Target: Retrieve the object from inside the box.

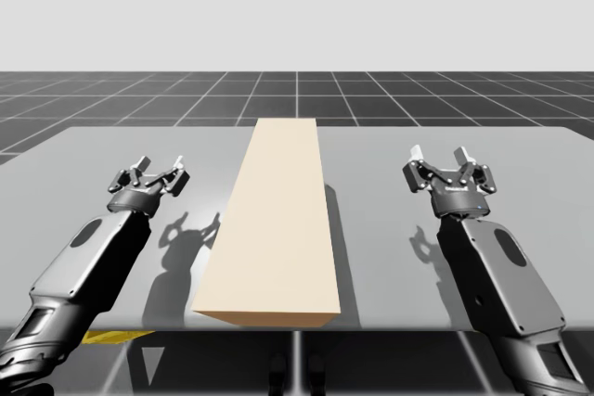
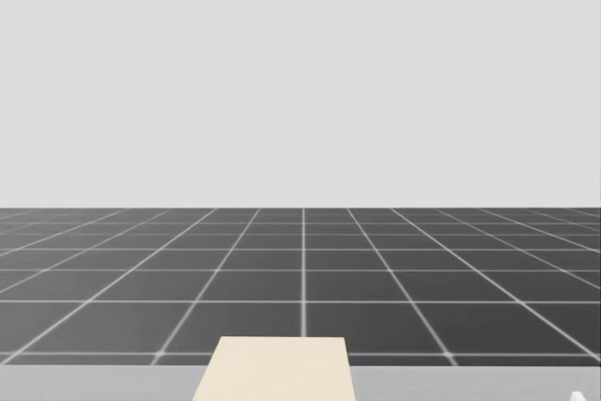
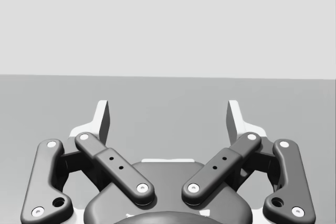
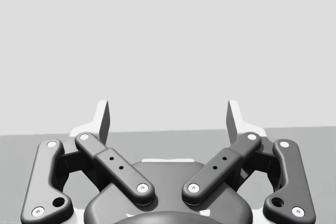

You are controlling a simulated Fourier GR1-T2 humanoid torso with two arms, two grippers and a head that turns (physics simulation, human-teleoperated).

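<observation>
Long tan box lies lengthwise down the middle of the grey surface, its near end at the surface's front edge. The top looks closed and flat, so the object is hidden. I judge it's inside but can't confirm that.

My left hand hovers off the box's left side and my right hand off its right. Both are apart from the box and touch nothing. Both are spread wide with nothing between the fingers. I read this as a ready pose, one hand on each flank so either can go for the lid or a side. Retrieval not yet begun.

The high view gives the whole layout: box length, both hands, and the gaps between them. The head view looks out over the dark grid floor, with the box's far end at its lower edge. The wrist views confirm the spread up close, with grey surface ahead of each hand. The right wrist view looks higher, with less surface ahead.
</observation>
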